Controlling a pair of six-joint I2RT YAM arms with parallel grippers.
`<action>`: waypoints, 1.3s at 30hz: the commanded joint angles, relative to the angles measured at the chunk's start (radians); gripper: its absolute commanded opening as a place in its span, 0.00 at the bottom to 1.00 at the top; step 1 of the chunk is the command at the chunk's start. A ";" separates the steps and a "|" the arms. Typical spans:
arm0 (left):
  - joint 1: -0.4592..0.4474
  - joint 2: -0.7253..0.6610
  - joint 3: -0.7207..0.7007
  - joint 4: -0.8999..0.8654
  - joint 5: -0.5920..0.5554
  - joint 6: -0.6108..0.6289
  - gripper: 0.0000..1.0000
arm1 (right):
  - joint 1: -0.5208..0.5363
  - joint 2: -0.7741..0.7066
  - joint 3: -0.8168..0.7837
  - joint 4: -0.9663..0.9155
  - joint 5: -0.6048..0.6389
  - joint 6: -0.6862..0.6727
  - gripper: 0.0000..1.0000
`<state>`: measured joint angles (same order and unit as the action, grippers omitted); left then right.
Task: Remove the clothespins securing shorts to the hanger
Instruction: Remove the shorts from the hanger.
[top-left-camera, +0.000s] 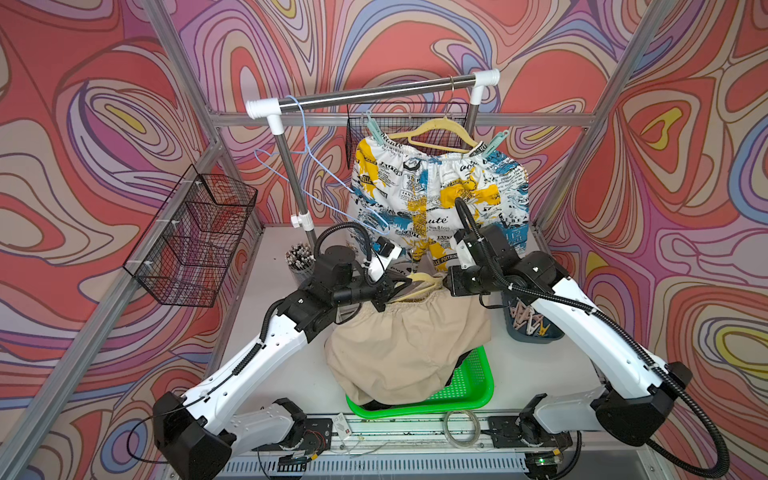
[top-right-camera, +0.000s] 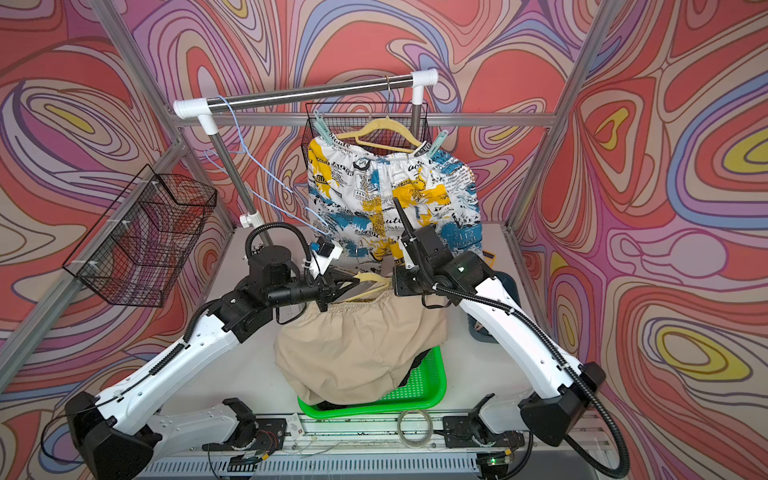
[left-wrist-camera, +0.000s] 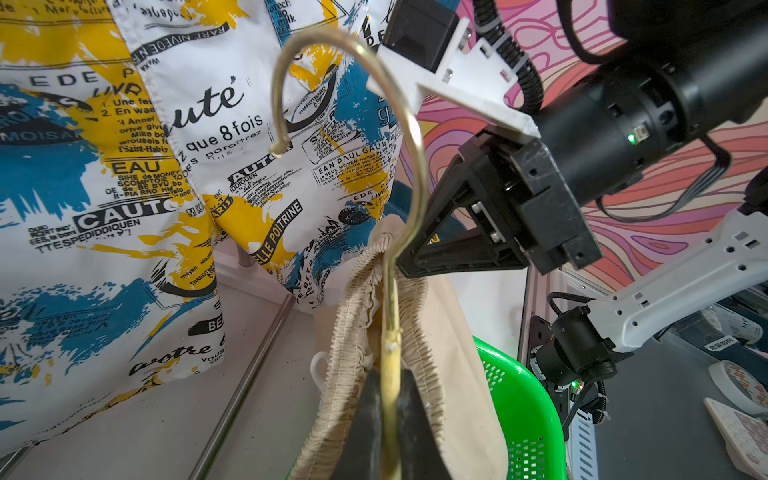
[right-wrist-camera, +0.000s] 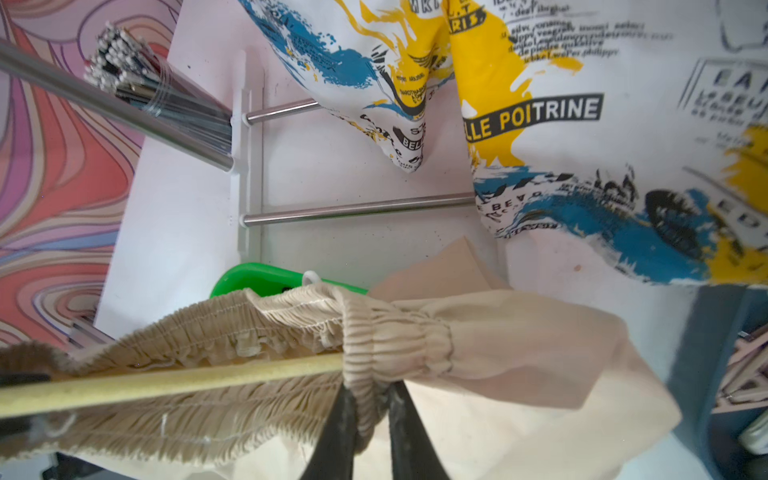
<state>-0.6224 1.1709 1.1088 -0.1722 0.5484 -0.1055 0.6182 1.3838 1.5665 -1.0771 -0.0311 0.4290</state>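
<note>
Green basket (top-left-camera: 415, 409) at table front is catching the draped beige shorts (top-left-camera: 399, 349), w/ black fabric (top-left-camera: 462, 365) showing beneath. Grey-blue bin (top-left-camera: 528, 337) by the right arm is holding loose pink clothespins (top-left-camera: 527, 319), and a clear cup (top-left-camera: 300, 266) near the rail post is holding thin sticks. Left gripper (left-wrist-camera: 391, 382) is clamping the yellow hanger (right-wrist-camera: 166, 384) at its neck. Right gripper (right-wrist-camera: 370, 397), jaws nearly together, is pinching the beige waistband folded over the hanger bar. Printed shorts (top-left-camera: 436, 187) are hanging just behind both grippers, w/ two mint pins (top-left-camera: 372, 129) fixing them to a 2nd hanger (top-left-camera: 419, 128) on the rail (top-left-camera: 374, 93). A blue wire hanger (top-left-camera: 304, 133) is dangling alongside.
</note>
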 joint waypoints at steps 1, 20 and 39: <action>-0.007 -0.045 -0.001 0.056 0.023 -0.002 0.00 | 0.002 0.015 -0.020 -0.018 0.053 0.008 0.01; -0.007 -0.229 -0.064 0.020 0.084 0.054 0.00 | -0.110 -0.030 -0.048 -0.078 0.266 -0.011 0.00; -0.006 -0.344 -0.078 -0.046 0.072 0.095 0.00 | -0.217 -0.102 -0.206 0.003 0.157 -0.028 0.00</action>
<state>-0.6224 0.8806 1.0218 -0.2504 0.5682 -0.0292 0.4351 1.2903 1.3952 -1.0679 0.0479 0.4084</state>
